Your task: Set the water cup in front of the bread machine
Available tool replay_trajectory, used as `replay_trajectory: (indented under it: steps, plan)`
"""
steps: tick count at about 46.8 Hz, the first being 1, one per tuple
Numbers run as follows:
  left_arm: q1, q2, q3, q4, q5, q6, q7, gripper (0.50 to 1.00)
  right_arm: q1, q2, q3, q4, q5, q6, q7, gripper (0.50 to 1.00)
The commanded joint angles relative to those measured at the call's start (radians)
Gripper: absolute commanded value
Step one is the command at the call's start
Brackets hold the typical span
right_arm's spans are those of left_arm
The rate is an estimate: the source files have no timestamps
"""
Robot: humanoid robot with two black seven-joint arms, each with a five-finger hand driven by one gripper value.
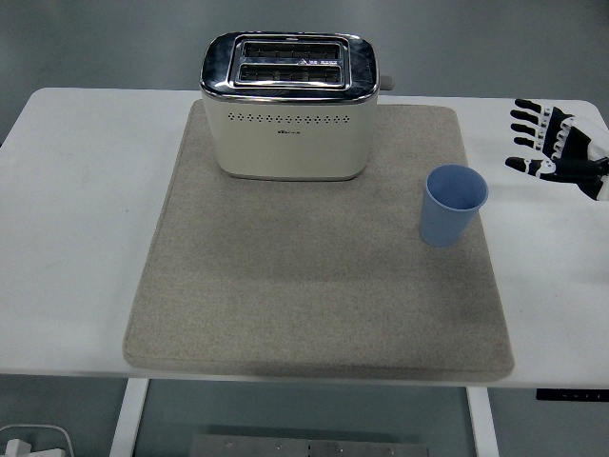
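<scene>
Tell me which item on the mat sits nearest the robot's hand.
The blue cup, at the mat's right edge, beside the open right hand; the toaster stands farther left.

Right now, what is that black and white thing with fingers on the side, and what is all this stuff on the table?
That is a robot hand. It belongs to a robot with two arms, and the picture comes from a camera up high on the robot, looking down at the table. This is its right hand, coming in from the right edge. Its fingers are spread open and it holds nothing. The left hand is not in the picture.

On the white table lies a grey mat. At the back of the mat stands a cream toaster with a shiny top and two slots. A blue cup stands upright near the mat's right edge, apart from the toaster. The hand is to the right of the cup and not touching it.
</scene>
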Motion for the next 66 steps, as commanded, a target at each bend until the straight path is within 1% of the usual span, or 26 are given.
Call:
replay_trajectory:
  steps: [1, 4, 9, 13, 20, 34, 37, 45, 50, 55, 60, 66]
  plan:
    - [0.000, 0.000, 0.000, 0.000, 0.000, 0.001, 0.000, 1.000, -0.035, -0.028, -0.001, 0.037, -0.043, 0.000, 0.039, 0.950]
    - [0.000, 0.000, 0.000, 0.000, 0.000, 0.001, 0.000, 0.999, -0.054, -0.047, 0.002, 0.066, -0.082, -0.003, 0.062, 0.950]
    - [0.000, 0.000, 0.000, 0.000, 0.000, -0.001, 0.000, 0.999, -0.076, -0.058, 0.001, 0.098, -0.120, -0.011, 0.093, 0.950]
    - [0.000, 0.000, 0.000, 0.000, 0.000, -0.001, 0.000, 1.000, -0.091, -0.059, -0.001, 0.114, -0.154, -0.017, 0.101, 0.950]
    - [0.000, 0.000, 0.000, 0.000, 0.000, -0.001, 0.000, 1.000, -0.108, -0.044, 0.001, 0.115, -0.233, -0.049, 0.101, 0.950]
    - [0.000, 0.000, 0.000, 0.000, 0.000, -0.001, 0.000, 0.999, -0.113, 0.027, -0.006, 0.104, -0.250, -0.095, 0.085, 0.950]
    - [0.000, 0.000, 0.000, 0.002, 0.000, 0.001, 0.000, 1.000, -0.114, 0.044, -0.013, 0.103, -0.250, -0.101, 0.075, 0.950]
    - [0.000, 0.000, 0.000, 0.000, 0.000, -0.001, 0.000, 0.999, -0.111, 0.076, -0.013, 0.088, -0.250, -0.107, 0.036, 0.950]
    - [0.000, 0.000, 0.000, 0.000, 0.000, -0.001, 0.000, 0.999, -0.108, 0.094, -0.013, 0.077, -0.250, -0.118, 0.032, 0.950]
    - [0.000, 0.000, 0.000, 0.000, 0.000, 0.001, 0.000, 1.000, -0.104, 0.123, -0.012, 0.066, -0.249, -0.118, 0.019, 0.950]
    - [0.000, 0.000, 0.000, 0.000, 0.000, 0.001, 0.000, 0.999, -0.102, 0.134, -0.010, 0.058, -0.241, -0.118, 0.019, 0.950]
    - [0.000, 0.000, 0.000, 0.000, 0.000, 0.001, 0.000, 0.999, -0.101, 0.163, -0.007, 0.058, -0.241, -0.120, 0.007, 0.950]
